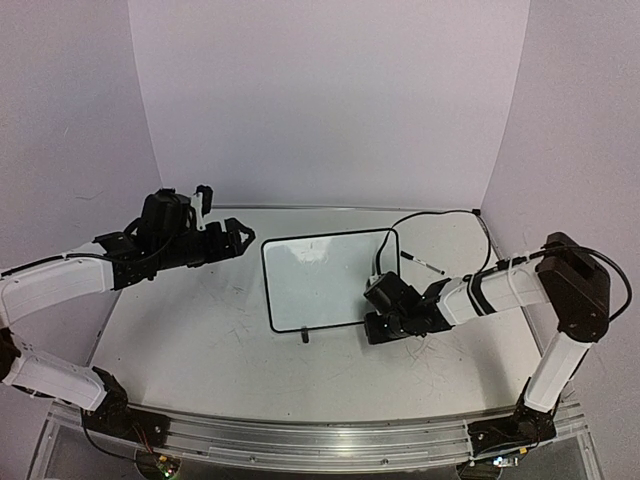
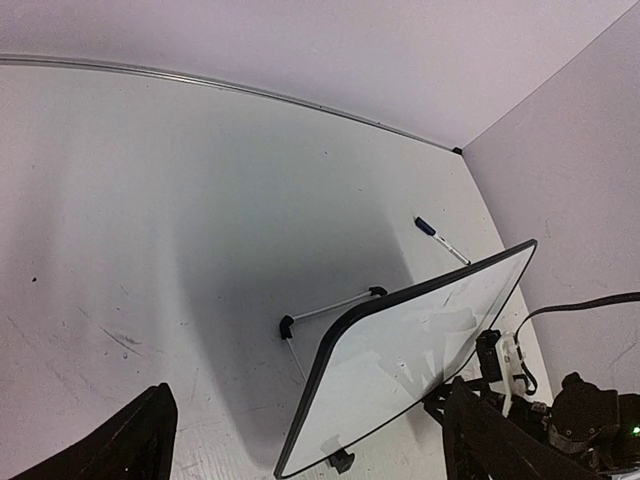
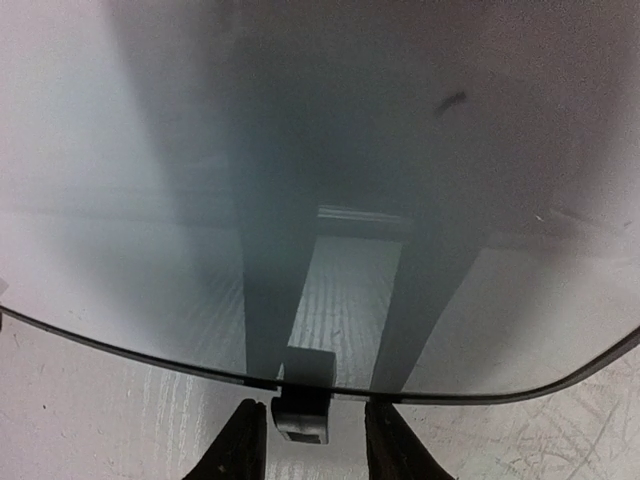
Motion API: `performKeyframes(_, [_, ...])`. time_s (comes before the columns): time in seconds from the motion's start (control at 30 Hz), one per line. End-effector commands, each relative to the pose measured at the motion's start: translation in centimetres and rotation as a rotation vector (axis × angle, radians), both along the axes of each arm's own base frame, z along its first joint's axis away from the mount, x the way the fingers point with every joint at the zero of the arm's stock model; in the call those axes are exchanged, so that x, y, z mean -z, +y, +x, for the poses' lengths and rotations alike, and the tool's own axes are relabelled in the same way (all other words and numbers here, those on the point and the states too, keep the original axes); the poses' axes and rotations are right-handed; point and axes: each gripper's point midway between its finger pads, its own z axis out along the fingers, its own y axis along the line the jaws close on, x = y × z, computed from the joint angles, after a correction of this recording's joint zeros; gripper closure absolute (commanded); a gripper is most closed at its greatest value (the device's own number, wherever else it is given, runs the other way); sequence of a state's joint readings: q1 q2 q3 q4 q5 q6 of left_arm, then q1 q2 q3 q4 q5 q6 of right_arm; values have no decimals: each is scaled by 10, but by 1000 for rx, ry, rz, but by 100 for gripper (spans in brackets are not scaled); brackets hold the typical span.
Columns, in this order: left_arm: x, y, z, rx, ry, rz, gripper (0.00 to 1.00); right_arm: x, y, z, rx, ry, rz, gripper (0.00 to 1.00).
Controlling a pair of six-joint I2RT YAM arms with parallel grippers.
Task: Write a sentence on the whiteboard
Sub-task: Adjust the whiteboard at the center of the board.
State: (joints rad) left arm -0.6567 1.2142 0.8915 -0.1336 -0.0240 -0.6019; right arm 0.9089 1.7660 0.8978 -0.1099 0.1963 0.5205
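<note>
Nearest the arm bases, the right gripper sits low at the near right corner of the whiteboard. In the wrist view its fingers stand narrowly apart on either side of one small black foot, with a gap on each side and nothing clamped. The board stands mid-table, leaning back on its wire stand. Its face shows only faint grey smudges, and no sentence is on it yet. It looks thin, stiff and light. The glossy face would be slippery, and a board propped this way would probably skid or tip backwards under a pen's pressure. The sensible hold is therefore the black frame at the lower edge or beside a foot, pinched across its thickness, rather than the slick face or the springy stand. Behind the board's right end, well apart from both grippers, lies the marker, a slim smooth stick. It would roll easily and is best taken across the middle of the barrel. Farther back on the left, the left gripper hovers with its fingers spread wide and empty, pointing toward the board's far left corner without touching it.
</note>
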Motion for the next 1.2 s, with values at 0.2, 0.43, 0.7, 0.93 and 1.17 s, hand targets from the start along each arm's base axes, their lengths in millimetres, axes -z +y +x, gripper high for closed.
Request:
performKeyframes(0.2, [-13,6,-5,-14,-29,-11,6,-3,2,10,13,-74,8,83])
performKeyframes(0.43, [-12,6,-6,-15,-20,-16,6,2,-12,-4,-12,-61,-5,91])
performKeyframes(0.7, [-11,-1,-3,3,-11,-15,6,-4,-18,-9,-67,-103,0,93])
performKeyframes(0.93, [-11,1,-2,-7,-13,-15,7,-14,-18,-10,-103,-131,-5,68])
performKeyframes(1.17, [-12,4,-2,-18,-22,-7,6,-88,-41,-14,-39,-245,69,36])
